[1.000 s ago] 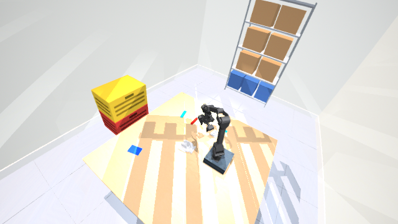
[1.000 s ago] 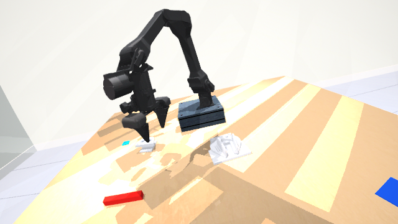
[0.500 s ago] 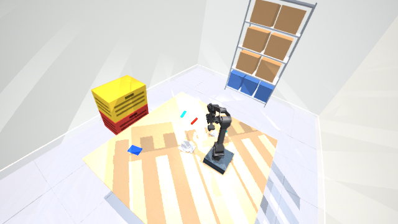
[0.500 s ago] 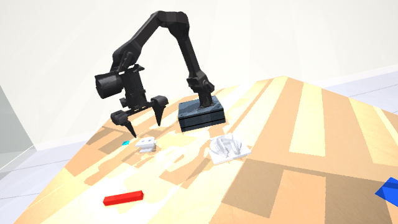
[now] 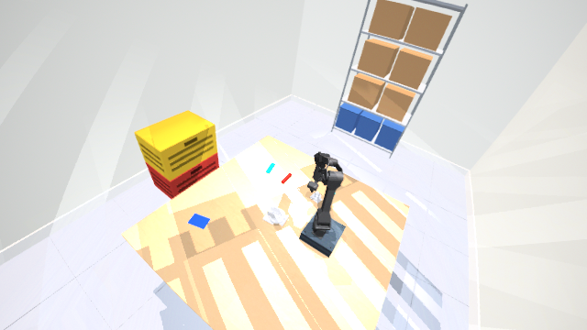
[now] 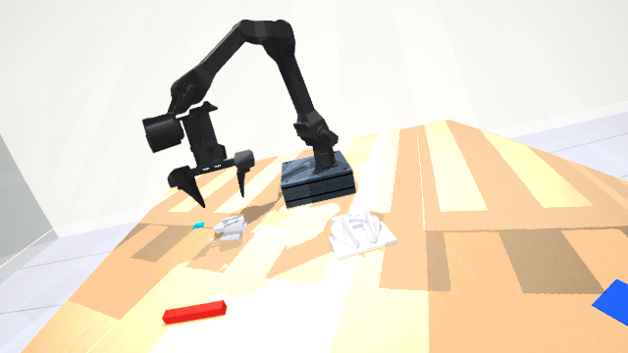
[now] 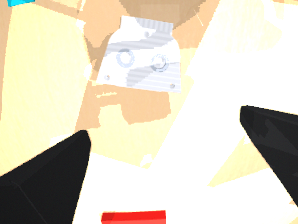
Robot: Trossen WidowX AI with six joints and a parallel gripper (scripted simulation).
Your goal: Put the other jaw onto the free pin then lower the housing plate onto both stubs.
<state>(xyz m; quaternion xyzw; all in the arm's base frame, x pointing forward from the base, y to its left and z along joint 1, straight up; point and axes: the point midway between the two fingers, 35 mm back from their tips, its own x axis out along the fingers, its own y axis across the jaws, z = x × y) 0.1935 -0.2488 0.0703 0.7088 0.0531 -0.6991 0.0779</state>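
Observation:
The white base (image 5: 275, 215) (image 6: 363, 247) lies on the table. Two narrow white jaws stand side by side on it in the exterior view; whether both sit on their pins and their teeth mesh I cannot tell. The white housing plate (image 5: 315, 197) (image 6: 231, 226) (image 7: 140, 70) is apart from the base, on the table near the arm. It shows two round rings and small holes in the wrist view. My gripper (image 6: 223, 201) (image 7: 165, 124) is open and empty, above the table near the plate, its fingertips wide apart. The plate is ahead of the fingertips in the wrist view, not between them.
A red bar (image 5: 286, 178) (image 6: 194, 312) (image 7: 133, 218) lies on the table. One cyan piece (image 6: 198, 226) (image 7: 21, 2) lies beside the plate; another cyan piece (image 5: 271, 168) lies beyond the red bar. A blue flat piece (image 5: 199, 221) (image 6: 613, 301) lies past the base. The dark arm mount (image 5: 322, 236) (image 6: 319, 183) stands behind.

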